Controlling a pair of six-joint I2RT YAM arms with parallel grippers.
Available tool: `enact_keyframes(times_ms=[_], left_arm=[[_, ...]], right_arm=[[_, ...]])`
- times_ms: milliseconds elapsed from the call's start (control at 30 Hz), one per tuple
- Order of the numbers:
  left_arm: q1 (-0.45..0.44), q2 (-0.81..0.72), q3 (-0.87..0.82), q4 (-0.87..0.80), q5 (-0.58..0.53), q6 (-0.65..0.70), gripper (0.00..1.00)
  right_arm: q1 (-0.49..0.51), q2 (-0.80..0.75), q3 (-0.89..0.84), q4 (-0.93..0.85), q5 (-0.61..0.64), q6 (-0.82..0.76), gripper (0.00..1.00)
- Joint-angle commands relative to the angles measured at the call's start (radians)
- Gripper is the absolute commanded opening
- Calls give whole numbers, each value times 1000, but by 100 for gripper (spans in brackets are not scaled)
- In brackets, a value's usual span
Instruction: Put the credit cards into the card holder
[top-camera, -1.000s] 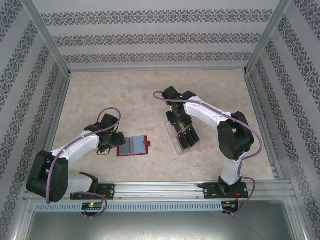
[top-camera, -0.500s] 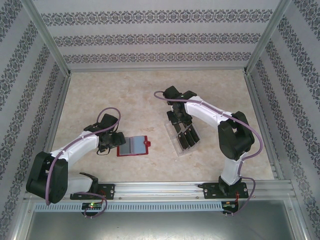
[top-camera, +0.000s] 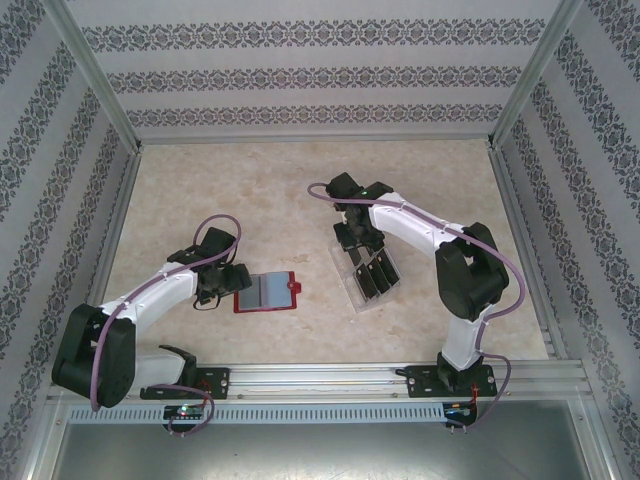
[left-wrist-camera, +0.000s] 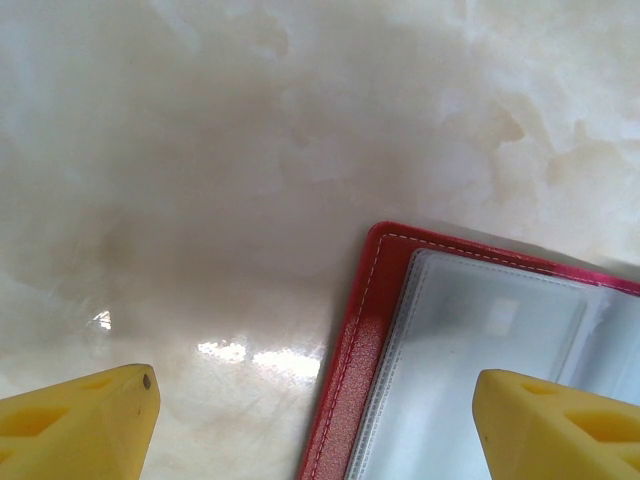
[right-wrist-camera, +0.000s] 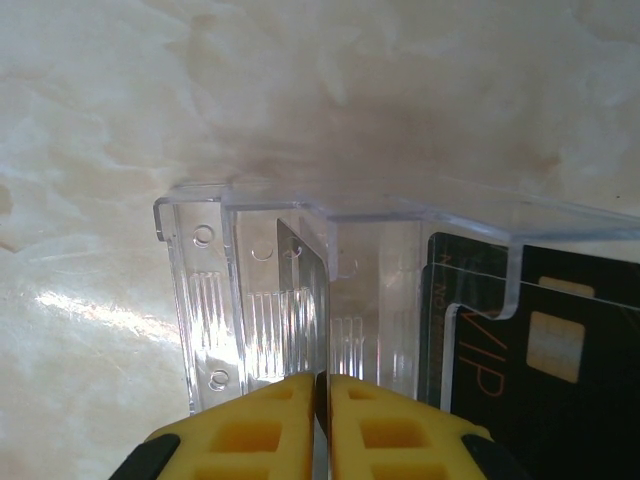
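The card holder (top-camera: 265, 291) lies open on the table, red with grey inner pockets. My left gripper (top-camera: 222, 283) hangs open over its left edge (left-wrist-camera: 355, 350), one yellow finger (left-wrist-camera: 90, 420) above bare table and the other over a pocket. My right gripper (right-wrist-camera: 322, 380) is shut on one of the credit cards (right-wrist-camera: 305, 290), which stands edge-on over the clear tray (right-wrist-camera: 195, 260). More dark credit cards (right-wrist-camera: 540, 360) lie in the tray's right side. From above, the right gripper (top-camera: 352, 243) sits at the tray's far end, with the cards (top-camera: 376, 276) on its near side.
The clear plastic tray (top-camera: 362, 300) rests right of centre on the marble-look table. Patterned walls and metal frame posts close in the back and both sides. Open tabletop (top-camera: 260, 190) stretches behind both arms.
My right gripper's jaws have closed onto a card at the tray's far end, and the wrist has shifted slightly. The left arm and the card holder have stayed put.
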Motion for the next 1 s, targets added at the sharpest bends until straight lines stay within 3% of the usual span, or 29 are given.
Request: enact_keyframes(times_ms=[0, 367, 967], left_arm=[[-11, -19, 8, 7, -10, -1, 83], [-12, -23, 6, 8, -9, 1, 83], [-12, -14, 18, 4, -9, -3, 83]], right_arm=[[-14, -11, -20, -9, -20, -4, 14], [-30, -31, -17, -14, -61, -4, 0], [-97, -147, 12, 40, -261, 58, 0]])
